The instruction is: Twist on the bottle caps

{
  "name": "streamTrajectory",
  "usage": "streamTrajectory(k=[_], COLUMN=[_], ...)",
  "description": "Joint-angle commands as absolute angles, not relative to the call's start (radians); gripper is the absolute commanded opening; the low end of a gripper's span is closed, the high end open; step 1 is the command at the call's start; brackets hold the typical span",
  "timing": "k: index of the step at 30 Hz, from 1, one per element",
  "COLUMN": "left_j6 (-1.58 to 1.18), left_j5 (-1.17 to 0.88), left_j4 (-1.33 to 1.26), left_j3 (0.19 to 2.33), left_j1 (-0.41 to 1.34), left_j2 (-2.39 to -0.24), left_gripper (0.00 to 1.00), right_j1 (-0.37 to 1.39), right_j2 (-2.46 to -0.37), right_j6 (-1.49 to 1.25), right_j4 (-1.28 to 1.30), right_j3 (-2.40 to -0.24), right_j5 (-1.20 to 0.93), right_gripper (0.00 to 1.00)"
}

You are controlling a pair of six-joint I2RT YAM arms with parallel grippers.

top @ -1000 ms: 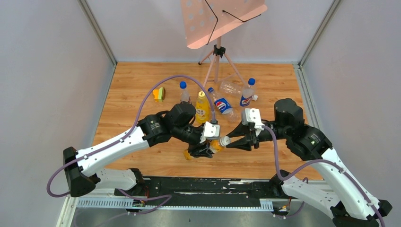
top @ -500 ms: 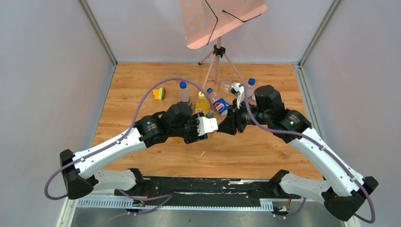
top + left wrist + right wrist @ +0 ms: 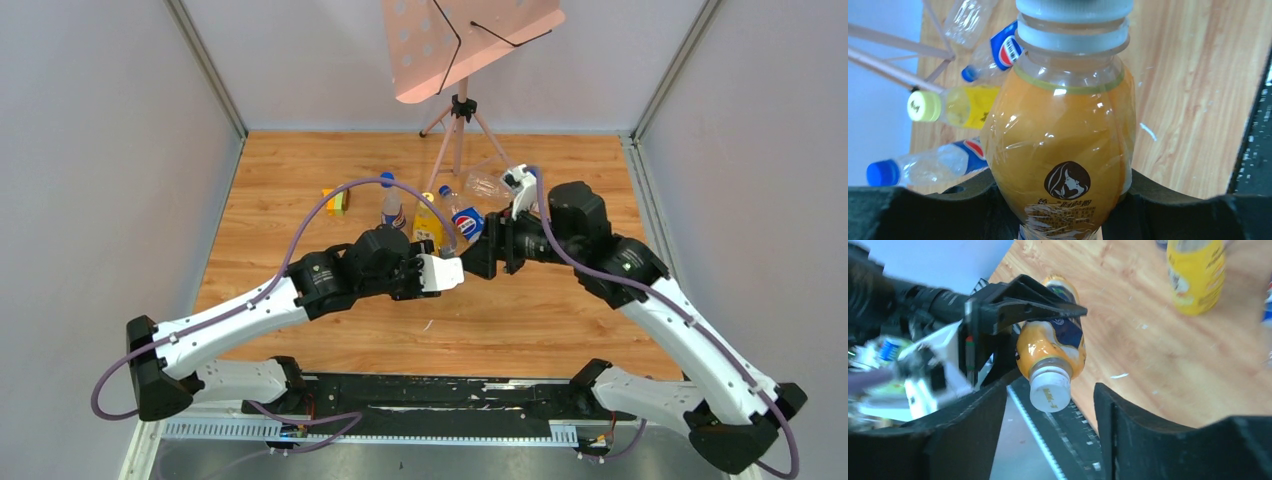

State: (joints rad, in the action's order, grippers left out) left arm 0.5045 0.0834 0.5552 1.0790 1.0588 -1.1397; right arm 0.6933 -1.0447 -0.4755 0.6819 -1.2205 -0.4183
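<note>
Now the two arms have swung toward the middle of the table (image 3: 300,170), away from its near edge where they met a second ago. The left pincer (image 3: 1060,210) is clamped around the lower body of the orange bottle (image 3: 1063,135), holding it in the air, lying over with its neck toward the right arm. The white cap (image 3: 1049,390) sits on that neck. The right pincer (image 3: 1050,387), which was pinching the cap a second ago, now stands with its jaws spread on either side of it, touching nothing.

I judge that the cap has been let go after a turn, either for a fresh grip or because this bottle is done; how tight it sits cannot be told. On the table beyond, the yellow bottle (image 3: 963,106) wears its yellow cap (image 3: 923,106), and two blue-label bottles (image 3: 938,162) show blue caps (image 3: 883,172).
</note>
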Motion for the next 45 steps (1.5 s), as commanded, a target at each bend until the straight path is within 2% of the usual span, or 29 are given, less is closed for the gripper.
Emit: streamTrajectory(k=[1, 3, 7, 15, 22, 35, 45], left_j6=[0.498, 0.503, 0.516, 0.523, 0.525, 0.522, 0.518], left_j5=[-0.105, -0.185, -0.348, -0.437, -0.441, -0.459, -0.430], left_j4=[0.610, 0.634, 0.684, 0.700, 0.691, 0.684, 0.663], left_j3=[1.141, 1.145, 1.161, 1.160, 1.145, 1.138, 1.123], left_j1=[1.026, 1.005, 0.986, 0.975, 0.971, 0.966, 0.966], left_j2=[-1.168, -1.182, -1.204, -1.234, -1.226, -1.224, -1.207], left_gripper=[0.03, 0.03, 0.03, 0.03, 0.03, 0.03, 0.03], right_j1=[0.699, 0.699, 0.699, 0.700, 0.721, 0.766, 0.773], right_j2=[-0.896, -0.834, -0.756, -0.765, -0.809, -0.871, -0.924], right_j6=[-0.065, 0.133, 0.363, 0.658, 0.716, 0.752, 0.671], right_j4=[0.621, 0.621, 0.624, 0.660, 0.677, 0.691, 0.647], right_j3=[-1.176, -1.125, -1.064, -1.033, -1.047, -1.046, -1.044], right_j5=[-0.450, -0.527, -0.613, -0.759, -0.779, -0.741, -0.747], right_gripper=[0.67, 0.67, 0.68, 0.61, 0.53, 0.48, 0.26])
